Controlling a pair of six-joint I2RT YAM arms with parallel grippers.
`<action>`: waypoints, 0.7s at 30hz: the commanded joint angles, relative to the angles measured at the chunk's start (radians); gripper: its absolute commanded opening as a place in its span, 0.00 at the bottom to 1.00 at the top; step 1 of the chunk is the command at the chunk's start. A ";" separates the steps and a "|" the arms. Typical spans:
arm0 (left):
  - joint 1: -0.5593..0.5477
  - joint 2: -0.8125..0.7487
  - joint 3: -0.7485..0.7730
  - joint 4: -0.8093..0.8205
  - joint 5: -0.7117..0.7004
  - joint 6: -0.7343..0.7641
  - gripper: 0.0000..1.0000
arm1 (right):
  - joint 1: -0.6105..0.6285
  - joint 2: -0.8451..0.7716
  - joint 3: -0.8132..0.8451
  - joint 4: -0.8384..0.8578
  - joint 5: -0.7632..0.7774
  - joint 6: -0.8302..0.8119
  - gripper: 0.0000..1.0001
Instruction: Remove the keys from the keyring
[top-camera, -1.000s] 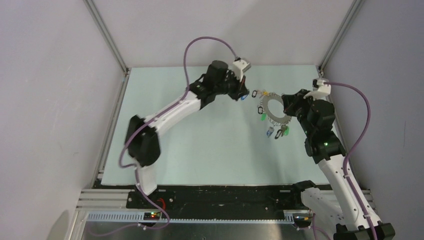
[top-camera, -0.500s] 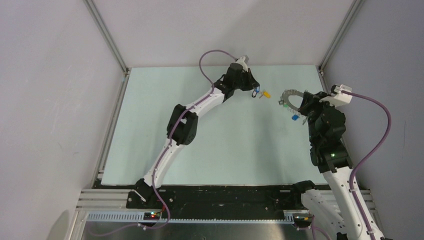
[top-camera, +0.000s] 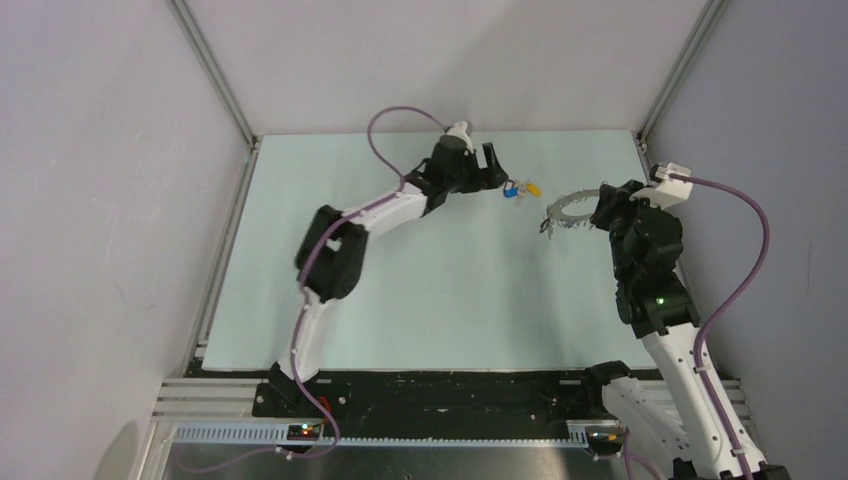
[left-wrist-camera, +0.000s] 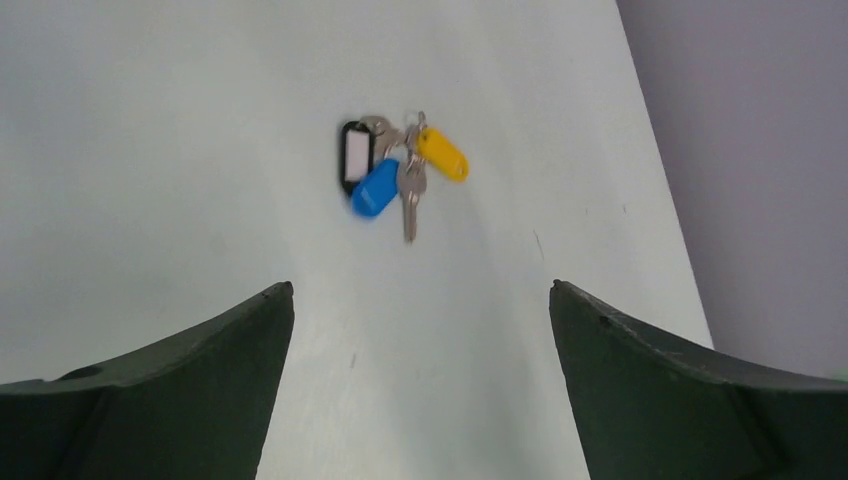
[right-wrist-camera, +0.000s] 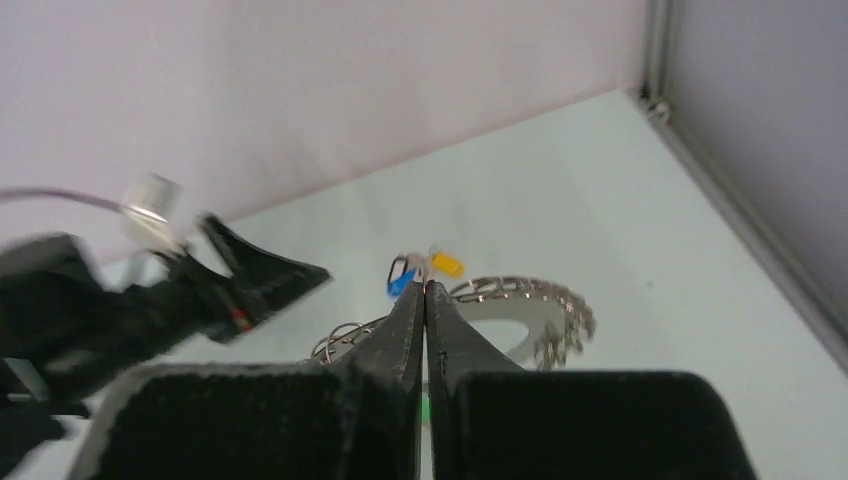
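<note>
A small bunch of keys lies loose on the pale table, with a blue tag, a yellow tag and a black-framed white tag; it also shows in the top view as keys. My left gripper stands just left of the bunch, open wide with nothing between its fingers. The silvery jagged keyring is lifted and tilted at the right, with my right gripper shut on its near rim. In the right wrist view the keyring curves behind the shut right gripper. Small things hang from its left end.
The table's back edge and grey walls lie close behind both grippers. An aluminium frame rail runs along the table's right edge. The left arm's purple cable loops above its wrist.
My left gripper has opened and let go of the tagged keys, which now lie on the table, and it has drawn back a little. The right gripper has moved the keyring a little rightwards and tilted it.
</note>
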 joint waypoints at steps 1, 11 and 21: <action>0.031 -0.514 -0.259 -0.014 -0.228 0.198 1.00 | 0.013 0.025 0.018 -0.005 -0.172 0.045 0.00; 0.106 -1.383 -0.865 -0.244 -0.568 0.348 1.00 | 0.390 0.295 0.064 0.228 -0.208 0.029 0.00; 0.116 -1.755 -0.962 -0.565 -0.596 0.478 1.00 | 0.600 0.959 0.608 0.613 -0.300 0.043 0.00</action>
